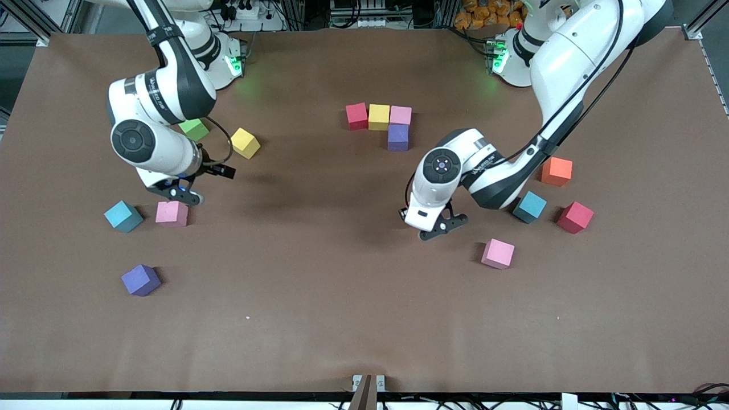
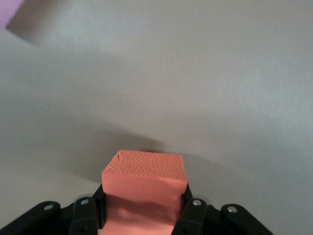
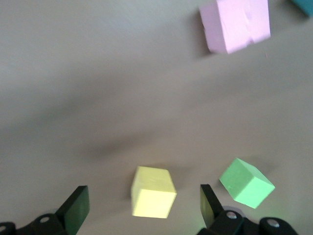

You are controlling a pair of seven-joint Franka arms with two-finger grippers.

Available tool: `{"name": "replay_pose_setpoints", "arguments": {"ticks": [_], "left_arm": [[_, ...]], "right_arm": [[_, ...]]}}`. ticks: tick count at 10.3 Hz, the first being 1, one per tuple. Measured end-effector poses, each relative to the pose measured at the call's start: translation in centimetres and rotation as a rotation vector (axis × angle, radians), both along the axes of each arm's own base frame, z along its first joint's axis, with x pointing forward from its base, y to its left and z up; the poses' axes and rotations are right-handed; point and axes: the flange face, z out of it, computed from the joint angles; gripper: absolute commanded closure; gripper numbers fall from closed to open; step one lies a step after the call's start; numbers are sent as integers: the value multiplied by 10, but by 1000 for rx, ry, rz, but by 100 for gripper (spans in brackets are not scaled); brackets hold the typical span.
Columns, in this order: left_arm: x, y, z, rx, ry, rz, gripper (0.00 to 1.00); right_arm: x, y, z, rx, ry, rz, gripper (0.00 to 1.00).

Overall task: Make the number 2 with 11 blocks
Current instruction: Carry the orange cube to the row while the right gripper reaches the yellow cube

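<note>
Four blocks lie grouped mid-table: red (image 1: pixel 357 115), yellow (image 1: pixel 379 117) and pink (image 1: pixel 400 115) in a row, with purple (image 1: pixel 398 136) against the pink one on the camera side. My left gripper (image 1: pixel 421 215) hangs over bare table and is shut on an orange block (image 2: pixel 145 181), which the hand hides in the front view. My right gripper (image 1: pixel 219 169) is open in the air by a loose yellow block (image 1: pixel 245 142). In the right wrist view that yellow block (image 3: pixel 152 192) shows between the fingers (image 3: pixel 78 205), lying on the table below them.
A green cube (image 1: pixel 194 129) lies beside the loose yellow block. Toward the right arm's end lie light blue (image 1: pixel 123 216), pink (image 1: pixel 171 213) and purple (image 1: pixel 140 279) blocks. Toward the left arm's end lie orange (image 1: pixel 556 171), light blue (image 1: pixel 529 206), red (image 1: pixel 574 217) and pink (image 1: pixel 497 253).
</note>
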Motion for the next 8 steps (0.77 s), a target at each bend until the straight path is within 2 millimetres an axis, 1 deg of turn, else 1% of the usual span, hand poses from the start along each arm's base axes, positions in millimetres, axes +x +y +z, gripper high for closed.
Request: {"name": "replay_pose_setpoints", "arguments": {"ticks": [1,3,4,5,6,8], "left_arm": [[-18,-10,0,3,11,-33,100],[-50,-25,1,11,24,-94,100],[-66,-32,2,16,26,-124,100],[-78,-37,1,24,20,-145,100],[-93,-44,-3,38,-9,-159,100],[-119,-53,-16,54,-58,-174,100]], "right_arm": [[-18,-8,-13,-12,32,-11,0],[-46,-20,-38,-10,99,-50,0],[-60,-23,-51,5,138,-80,0],[-72,-23,-59,22,165,-108,0],[-80,-22,-63,43,183,-139,0],[-84,-19,-67,89,172,-197,0]]}}
